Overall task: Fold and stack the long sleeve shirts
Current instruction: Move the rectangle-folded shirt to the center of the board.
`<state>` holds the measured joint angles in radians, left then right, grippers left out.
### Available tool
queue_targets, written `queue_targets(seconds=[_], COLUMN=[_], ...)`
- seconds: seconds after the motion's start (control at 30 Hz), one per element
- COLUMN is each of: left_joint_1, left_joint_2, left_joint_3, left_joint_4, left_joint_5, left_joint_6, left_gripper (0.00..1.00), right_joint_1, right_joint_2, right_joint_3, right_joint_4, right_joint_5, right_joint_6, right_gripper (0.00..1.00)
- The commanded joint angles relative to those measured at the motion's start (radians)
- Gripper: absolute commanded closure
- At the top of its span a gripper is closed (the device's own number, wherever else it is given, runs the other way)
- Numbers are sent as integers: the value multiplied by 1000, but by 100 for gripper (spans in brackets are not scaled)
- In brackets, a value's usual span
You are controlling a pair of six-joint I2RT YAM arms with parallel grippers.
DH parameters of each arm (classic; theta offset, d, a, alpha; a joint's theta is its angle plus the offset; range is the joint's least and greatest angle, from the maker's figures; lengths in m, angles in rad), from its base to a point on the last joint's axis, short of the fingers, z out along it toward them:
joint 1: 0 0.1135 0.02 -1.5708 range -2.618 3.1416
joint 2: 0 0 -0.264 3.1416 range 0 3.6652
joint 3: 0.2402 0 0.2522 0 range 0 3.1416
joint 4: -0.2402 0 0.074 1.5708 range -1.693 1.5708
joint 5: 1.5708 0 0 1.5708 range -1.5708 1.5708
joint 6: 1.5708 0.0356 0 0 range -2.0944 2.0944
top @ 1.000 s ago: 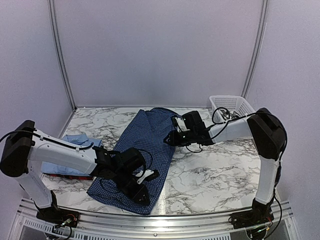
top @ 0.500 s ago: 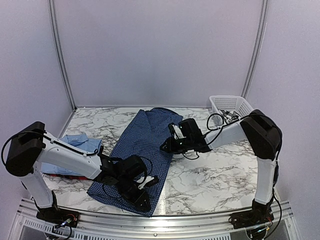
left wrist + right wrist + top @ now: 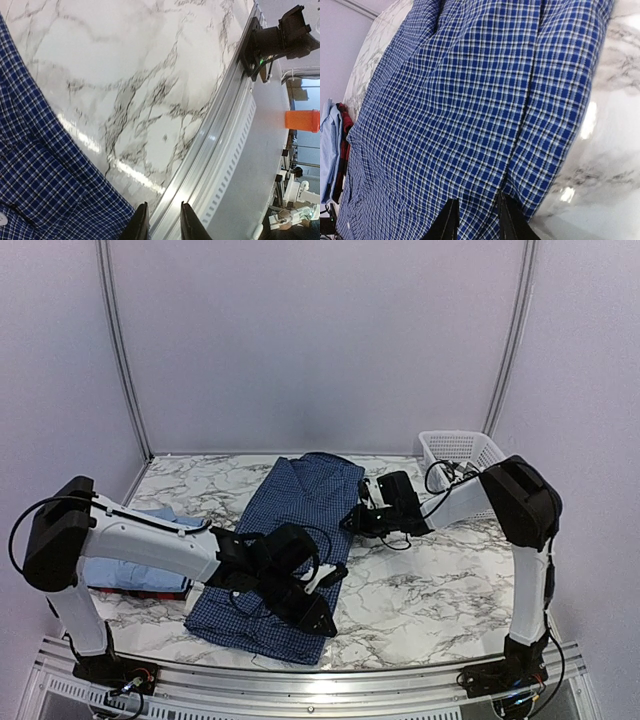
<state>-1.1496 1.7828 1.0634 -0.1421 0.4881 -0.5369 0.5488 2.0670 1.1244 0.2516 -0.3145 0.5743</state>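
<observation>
Change over the last second: left gripper point(image 3: 320, 618) has slid toward 3 o'clock along the near hem of the navy shirt point(image 3: 285, 530), and the hem has spread that way with it. Right gripper point(image 3: 353, 523) has shifted slightly toward 3 o'clock at the shirt's right edge.

Reads as squaring the cloth before the next fold; sleeves already folded in.

Left jaws narrow at the 5 o'clock hem corner; cannot tell if cloth is pinched. Right jaws narrow with checked cloth between them, apparently nipping the edge.

Shirt: fine blue-white check, lying long from 12 to 6 o'clock mid-table point(image 3: 430, 580), mostly flat. Light blue shirt point(image 3: 135, 575) lies at 8 o'clock
</observation>
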Motion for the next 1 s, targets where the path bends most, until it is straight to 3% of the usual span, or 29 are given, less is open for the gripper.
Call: queue_targets(seconds=[0.0,0.23,0.4,0.53,0.67,0.97], left_joint_1=[51,270,399,443,461,470], left_joint_2=[32,-67,-143,-181,-201,-335], left_joint_3=[89,20,-67,-106,-139,-291], left_joint_4=[6,-39,-55,-67,-67,-64], left_joint_5=[-68,-262,-310,-312,-304,-449], left_joint_6=[-33,-131,-136,-119,-120,-164], left_gripper=[76,75,74,73,73,74], right_joint_1=[-49,-111,-161,-154,-92,60], right_joint_2=[83,125,175,150,79,117], right_joint_3=[69,192,337,383,398,436], right_joint_4=[-117,-205,-320,-382,-439,-263], right_joint_5=[19,7,-5,25,156,-8], right_joint_6=[-62,-128,-181,-221,-270,-202], right_gripper=[72,72,72,71,70,70])
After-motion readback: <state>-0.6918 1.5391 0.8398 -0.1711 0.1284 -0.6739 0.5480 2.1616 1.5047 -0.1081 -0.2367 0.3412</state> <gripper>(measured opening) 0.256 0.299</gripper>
